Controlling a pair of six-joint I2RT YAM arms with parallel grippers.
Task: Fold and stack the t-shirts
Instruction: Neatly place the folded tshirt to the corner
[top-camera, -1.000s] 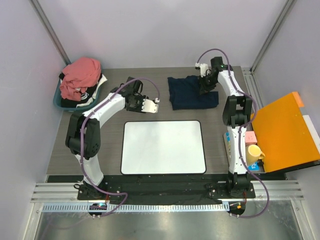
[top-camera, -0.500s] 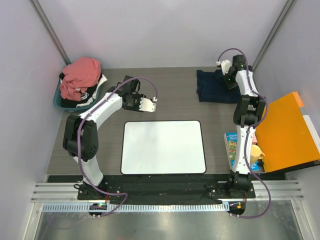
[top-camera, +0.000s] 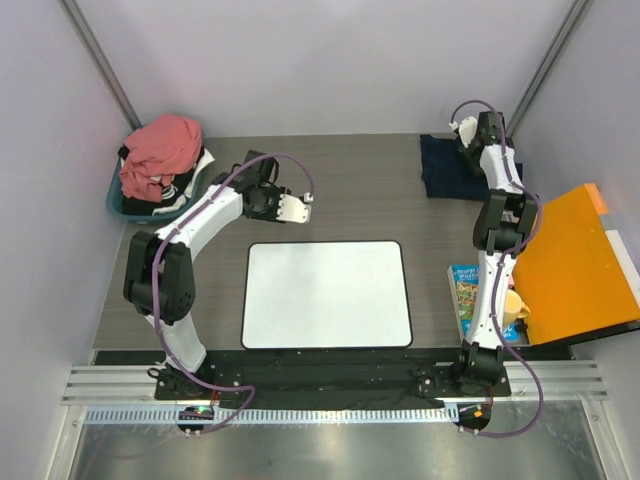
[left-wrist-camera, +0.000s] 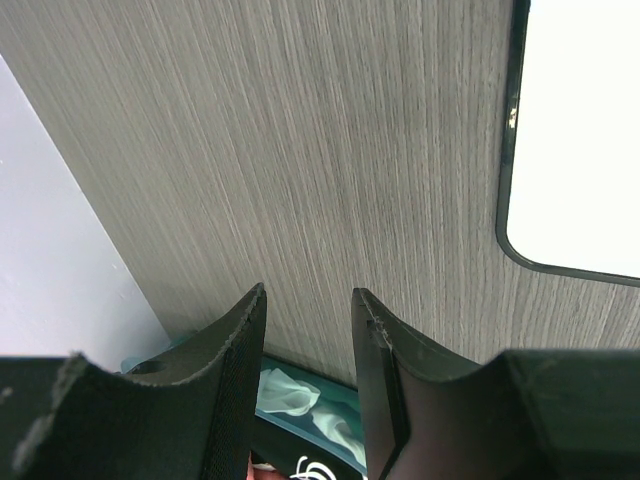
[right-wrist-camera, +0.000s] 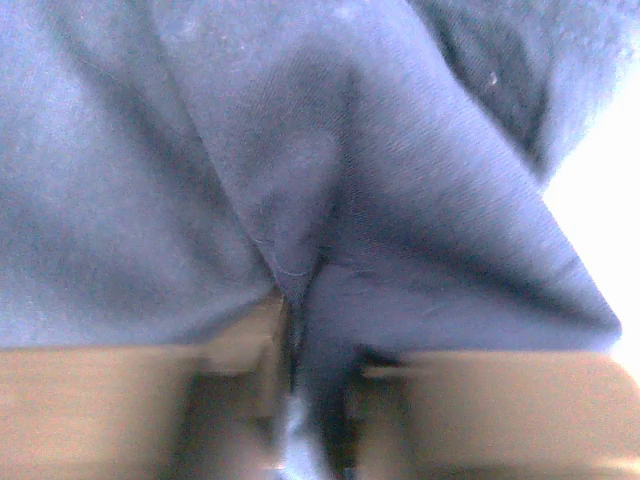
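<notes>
The dark navy t-shirt (top-camera: 446, 172) lies bunched at the table's far right corner. My right gripper (top-camera: 470, 142) is over its middle. In the right wrist view a fold of the navy cloth (right-wrist-camera: 300, 150) runs down between the right gripper's (right-wrist-camera: 310, 350) fingers, which are opening. The salmon-pink t-shirt (top-camera: 160, 148) is heaped in a teal basket (top-camera: 116, 203) at the far left. My left gripper (top-camera: 297, 208) hovers over bare table behind the white mat (top-camera: 327, 293). Its fingers (left-wrist-camera: 308, 300) stand open with nothing between them.
An orange panel (top-camera: 565, 265) slants along the right edge, with a book (top-camera: 465, 290) and a yellow cup (top-camera: 510, 303) beside it. The mat's corner (left-wrist-camera: 580, 130) and the basket's rim (left-wrist-camera: 300, 390) show in the left wrist view. Walls close in the back and sides.
My right arm has dragged the navy t-shirt from the back middle rightward into the far right corner. The left gripper has shifted only slightly.
</notes>
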